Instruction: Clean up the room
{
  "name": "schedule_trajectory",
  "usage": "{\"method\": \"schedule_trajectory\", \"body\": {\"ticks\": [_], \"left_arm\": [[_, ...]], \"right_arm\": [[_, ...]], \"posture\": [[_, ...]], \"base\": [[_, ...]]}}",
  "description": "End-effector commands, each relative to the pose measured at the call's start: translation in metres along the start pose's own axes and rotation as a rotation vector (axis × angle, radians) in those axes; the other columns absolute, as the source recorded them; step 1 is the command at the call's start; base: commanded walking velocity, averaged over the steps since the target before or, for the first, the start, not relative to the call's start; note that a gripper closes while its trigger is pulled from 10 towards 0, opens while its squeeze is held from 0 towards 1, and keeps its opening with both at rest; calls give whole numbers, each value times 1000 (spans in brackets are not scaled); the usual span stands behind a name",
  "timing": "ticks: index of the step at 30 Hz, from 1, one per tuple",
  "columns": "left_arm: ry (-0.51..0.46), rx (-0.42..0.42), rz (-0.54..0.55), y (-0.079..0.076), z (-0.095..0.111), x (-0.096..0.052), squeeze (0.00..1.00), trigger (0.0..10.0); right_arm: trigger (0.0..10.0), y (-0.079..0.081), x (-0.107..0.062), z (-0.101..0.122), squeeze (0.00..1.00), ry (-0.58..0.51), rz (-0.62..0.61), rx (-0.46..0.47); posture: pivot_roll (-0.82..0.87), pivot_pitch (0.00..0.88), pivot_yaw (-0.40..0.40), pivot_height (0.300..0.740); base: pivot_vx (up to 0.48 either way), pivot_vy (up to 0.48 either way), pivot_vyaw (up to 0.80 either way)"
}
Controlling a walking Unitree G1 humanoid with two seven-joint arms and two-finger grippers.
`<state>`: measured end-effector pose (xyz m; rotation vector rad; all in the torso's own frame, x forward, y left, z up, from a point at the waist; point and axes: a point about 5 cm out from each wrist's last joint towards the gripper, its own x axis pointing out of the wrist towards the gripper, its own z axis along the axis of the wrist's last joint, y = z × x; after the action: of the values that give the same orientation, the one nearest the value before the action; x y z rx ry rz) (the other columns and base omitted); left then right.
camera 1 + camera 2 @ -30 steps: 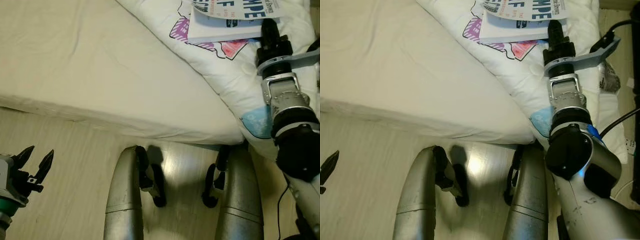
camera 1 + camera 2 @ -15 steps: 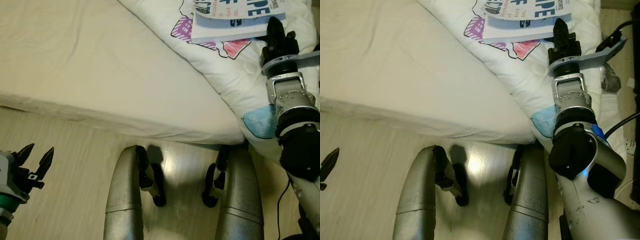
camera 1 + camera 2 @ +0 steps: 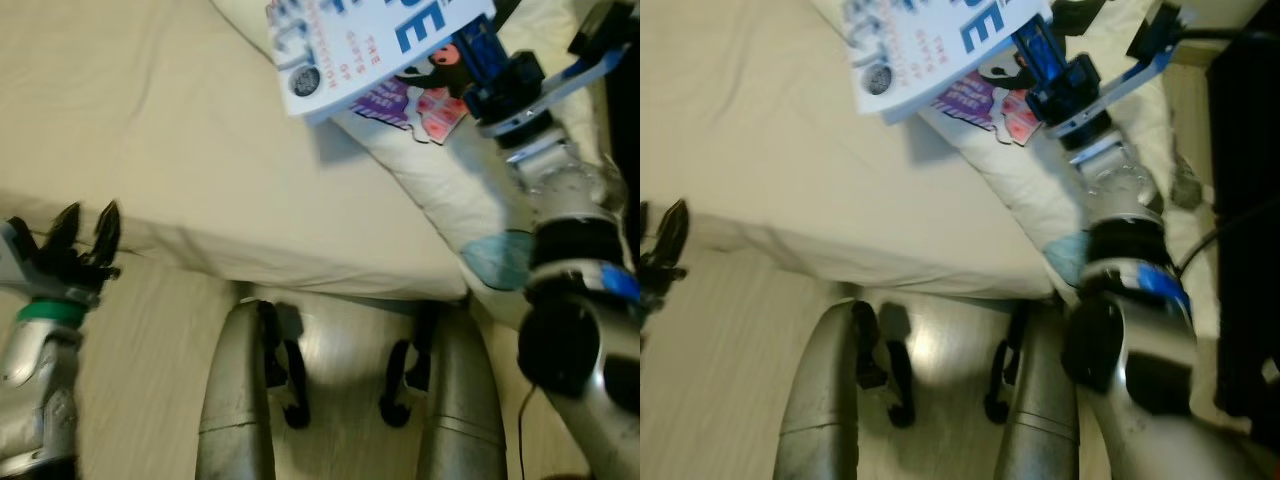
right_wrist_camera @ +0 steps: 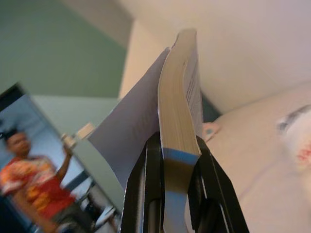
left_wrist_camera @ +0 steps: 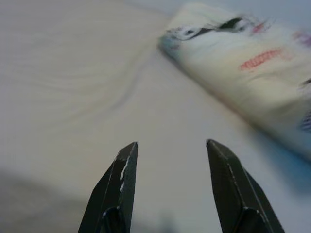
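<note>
The right gripper (image 4: 175, 160) is pinching a white paperback book (image 3: 370, 45) by one edge, its two black fingers (image 4: 146, 194) pressed against either face of the thick block of pages, as the right wrist view shows. In the head views the book is held up off the bed (image 3: 150, 130), tilted, at about 12 o'clock in the picture, its cover with big blue lettering turned toward the camera and a shadow falling on the cream sheet just below it. The right arm (image 3: 560, 230) reaches up from 4 o'clock toward 1 o'clock, passing over a white quilt (image 3: 450, 180) printed with pink and purple cartoon figures, which lies along the bed's 2 o'clock side and hangs over its edge. The left gripper (image 3: 85, 235) stands at 9 o'clock, near the front edge of the mattress, with its fingers spread apart and nothing between them; in the left wrist view the two fingertips (image 5: 127, 155) point across the plain sheet toward the printed quilt (image 5: 252, 63). Below the bed's edge lies a pale wooden floor (image 3: 140, 380), and the robot's two silver legs (image 3: 235, 400) show at 6 o'clock. Behind the held book, the right wrist view takes in a green wall (image 4: 58, 48) and a blurred person in a red patterned top (image 4: 29, 184) with one arm raised.
</note>
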<state>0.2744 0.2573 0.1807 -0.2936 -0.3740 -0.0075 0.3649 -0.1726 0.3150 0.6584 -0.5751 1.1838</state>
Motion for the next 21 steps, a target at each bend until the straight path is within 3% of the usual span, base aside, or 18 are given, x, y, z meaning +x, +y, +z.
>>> {"method": "schedule_trajectory", "body": {"ticks": [1, 2, 3, 4, 5, 8, 9, 11, 12, 13, 15, 18, 19, 21], "left_arm": [[41, -97, -6, 3, -12, -3, 0, 10000], [41, -97, -6, 3, -12, -3, 0, 10000], [45, -183, -46, -3, -15, 2, 0, 10000], [45, -183, -46, -3, -15, 2, 0, 10000], [23, -354, -119, -11, -13, 8, 0, 10000], [23, -354, -119, -11, -13, 8, 0, 10000], [-12, -531, -242, -22, -6, 11, 0, 10000], [-12, -531, -242, -22, -6, 11, 0, 10000], [-60, -679, -420, -33, 5, 9, 0, 10000], [-60, -679, -420, -33, 5, 9, 0, 10000], [-46, -857, -687, -48, 8, -2, 0, 10000], [-11, -907, -761, -55, 2, -6, 0, 10000], [10, -940, -817, -61, -3, -11, 1000, 10000], [23, -1028, -902, -72, -7, -19, 1000, 10000]], "right_arm": [[0, 11, 0, 15, 0, -6, 78, -41], [0, 11, 0, 15, 0, -6, 78, -41], [0, 15, -1, 18, 0, 25, 105, -47], [0, 15, -1, 18, 0, 25, 105, -47], [0, 20, -3, 20, 0, 103, 147, -55], [0, 20, -3, 20, 0, 103, 147, -55], [0, 24, -4, 21, 0, 195, 187, -61], [0, 24, -4, 21, 0, 195, 187, -61], [0, 28, -6, 23, 0, 278, 228, -55], [0, 28, -6, 23, 0, 278, 228, -55], [0, 36, -4, 23, 0, 368, 293, -20], [0, 40, -3, 20, 0, 388, 315, 6], [0, 43, -2, 15, 0, 409, 330, 27], [0, 47, 0, 4, 0, 432, 356, 57]], "posture": [[-80, 219, 97, 571], [-80, 219, 97, 571], [-94, 199, 93, 571], [-94, 199, 93, 571], [-113, 175, 87, 571], [-113, 175, 87, 571], [-129, 155, 82, 571], [-129, 155, 82, 571], [-150, 126, 72, 571], [-150, 126, 72, 571], [-162, 94, 63, 571], [-164, 79, 61, 571], [-166, 72, 62, 571], [-160, 54, 50, 571]], "base": [[0, 0, 0], [0, 0, 0], [0, 0, 0], [0, 0, 0], [0, 0, 0], [0, 0, 0], [0, 0, 0], [0, 0, 0], [0, 0, 0], [0, 0, 0], [0, 0, 0], [0, 0, 0], [0, 0, 0], [0, 0, 0]]}}
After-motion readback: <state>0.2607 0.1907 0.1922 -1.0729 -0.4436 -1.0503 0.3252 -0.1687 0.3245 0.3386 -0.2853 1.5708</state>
